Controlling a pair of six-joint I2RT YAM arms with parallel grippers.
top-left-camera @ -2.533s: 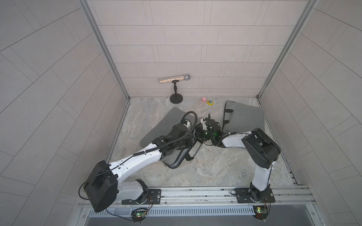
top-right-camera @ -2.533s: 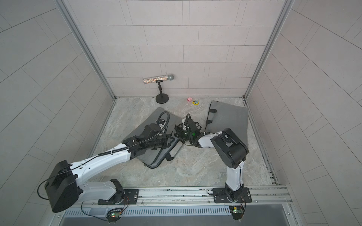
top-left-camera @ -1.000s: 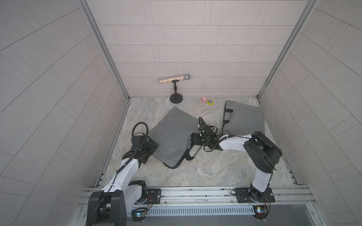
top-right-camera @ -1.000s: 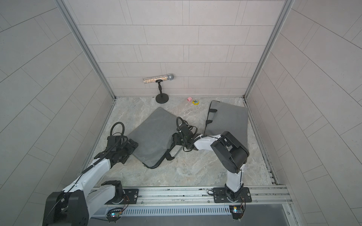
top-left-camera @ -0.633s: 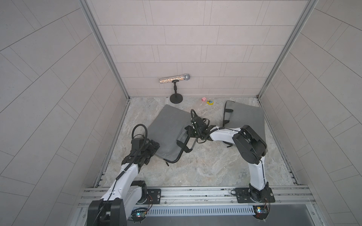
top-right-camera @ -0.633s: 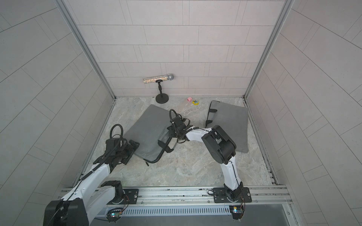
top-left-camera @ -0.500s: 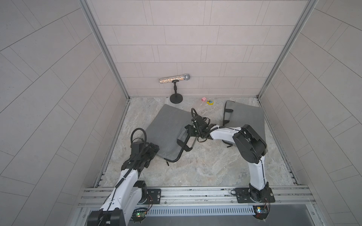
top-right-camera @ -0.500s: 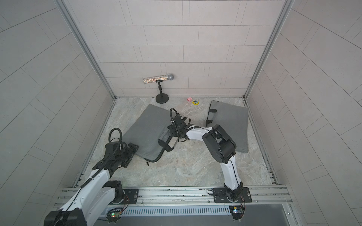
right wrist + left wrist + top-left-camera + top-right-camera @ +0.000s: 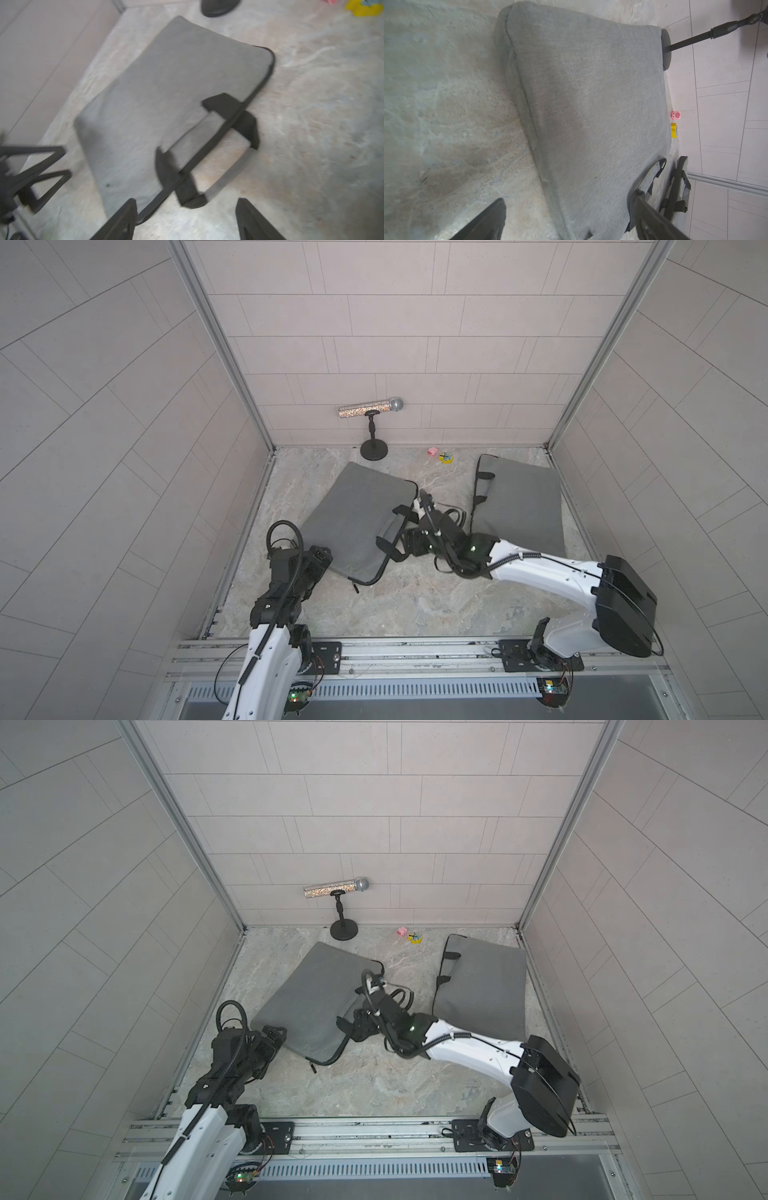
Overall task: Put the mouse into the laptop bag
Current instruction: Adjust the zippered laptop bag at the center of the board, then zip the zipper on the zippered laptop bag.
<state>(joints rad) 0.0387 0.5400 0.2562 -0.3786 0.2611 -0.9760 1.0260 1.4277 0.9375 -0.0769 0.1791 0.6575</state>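
The left claw [image 9: 569,199] and right claw [image 9: 186,201] stand spread, empty. Expect the laptop bag [image 9: 357,514] to sag, soft and light; take its handle [image 9: 226,176]. You cannot see the mouse.

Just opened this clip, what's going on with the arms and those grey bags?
Two robot arms are working around a grey laptop bag lying flat on the stone table. The right tool hangs open just by the bag's black handle, gripping nothing. The left tool, also open and empty, sits at the bag's near corner. A second grey bag lies apart to the right. No mouse shows in any view, so whether it is already inside cannot be told.
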